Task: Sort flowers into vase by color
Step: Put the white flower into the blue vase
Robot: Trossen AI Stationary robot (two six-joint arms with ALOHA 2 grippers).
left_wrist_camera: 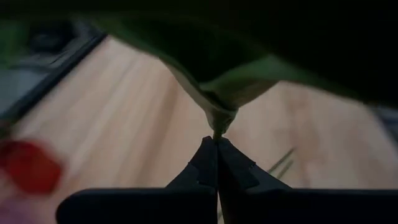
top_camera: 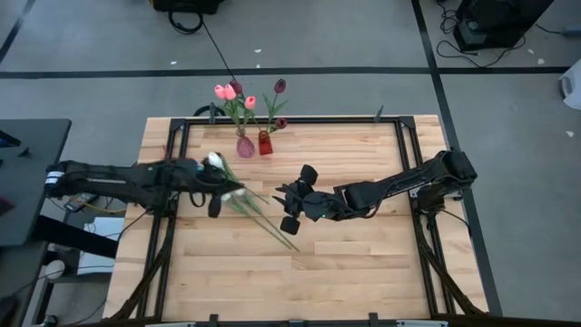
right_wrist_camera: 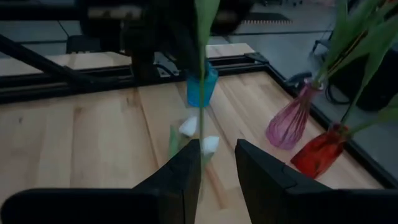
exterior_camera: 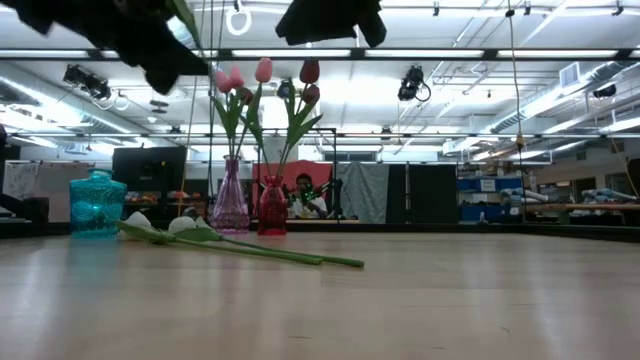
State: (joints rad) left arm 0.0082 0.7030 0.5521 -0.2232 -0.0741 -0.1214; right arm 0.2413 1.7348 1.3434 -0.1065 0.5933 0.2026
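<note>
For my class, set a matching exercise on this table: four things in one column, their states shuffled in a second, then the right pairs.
1. pink vase
2. red vase
3. blue vase
4. left gripper

A. no flowers in it
B. holds maroon tulips
C. shut on a tulip
D. holds pink tulips

Pairs: 1-D, 2-B, 3-A, 4-C

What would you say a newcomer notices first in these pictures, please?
Probably the pink vase and red vase at the table's far edge, already holding pink and maroon tulips. Next, the left claw, shut on a white tulip lifted above the table. More white tulips lie on the wood beneath, with the right claw open nearby.
</note>
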